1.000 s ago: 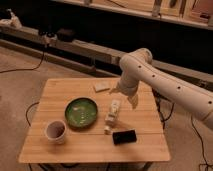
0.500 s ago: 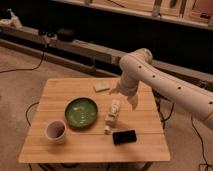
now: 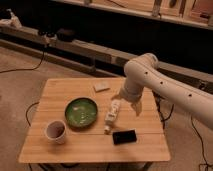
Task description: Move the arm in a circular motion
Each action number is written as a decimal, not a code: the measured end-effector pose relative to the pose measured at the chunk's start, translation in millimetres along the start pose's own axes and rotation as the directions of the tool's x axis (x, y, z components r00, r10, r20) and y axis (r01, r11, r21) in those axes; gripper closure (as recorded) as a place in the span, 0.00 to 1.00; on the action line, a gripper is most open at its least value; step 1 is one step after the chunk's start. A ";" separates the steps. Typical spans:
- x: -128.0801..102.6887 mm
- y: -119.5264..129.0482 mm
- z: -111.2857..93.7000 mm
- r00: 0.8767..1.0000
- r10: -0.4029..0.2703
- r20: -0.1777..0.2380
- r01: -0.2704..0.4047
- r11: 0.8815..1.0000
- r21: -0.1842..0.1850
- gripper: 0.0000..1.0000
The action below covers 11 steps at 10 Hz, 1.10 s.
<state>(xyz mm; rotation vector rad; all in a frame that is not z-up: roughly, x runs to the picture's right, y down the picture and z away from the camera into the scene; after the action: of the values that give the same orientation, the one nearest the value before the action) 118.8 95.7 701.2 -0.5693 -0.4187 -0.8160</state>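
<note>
The arm (image 3: 165,85) is thick, white and tubular with small dark dots. It reaches in from the right edge, bends at a rounded elbow (image 3: 141,66) and points down over the wooden table (image 3: 60,95). Its gripper (image 3: 128,103) hangs above the table's right middle, open, with nothing between its fingers. In the picture the gripper appears right by the upper end of a small white bottle (image 3: 112,114) that lies on the table; I cannot tell whether they touch.
On the table are a green bowl (image 3: 81,111), a cup (image 3: 55,131) at the front left, a black phone (image 3: 124,136) at the front and a small pale block (image 3: 101,87) at the back. A long low shelf (image 3: 75,47) runs behind. Cables lie on the floor.
</note>
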 end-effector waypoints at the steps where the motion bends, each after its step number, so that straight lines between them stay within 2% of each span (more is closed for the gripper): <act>1: 1.4 17.5 2.8 1.000 0.030 0.007 -0.029 0.999 -0.022 0.20; 2: 6.4 34.5 5.3 0.998 0.066 0.011 -0.066 0.997 -0.040 0.20; 4: 29.8 67.0 5.1 0.987 0.158 0.003 -0.158 0.986 -0.050 0.20; 5: 50.0 82.1 0.0 0.978 0.208 -0.015 -0.208 0.977 -0.039 0.20; 7: 87.9 98.2 -7.7 0.968 0.245 -0.046 -0.246 0.969 -0.015 0.20; 9: 128.2 99.4 -11.2 0.969 0.241 -0.059 -0.241 0.971 0.012 0.20; 11: 167.6 87.2 -12.3 0.970 0.228 -0.080 -0.226 0.973 0.038 0.20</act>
<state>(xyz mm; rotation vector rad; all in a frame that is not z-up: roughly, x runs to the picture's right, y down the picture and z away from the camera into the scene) 291.7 42.5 757.3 -0.5428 -0.2816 -0.6108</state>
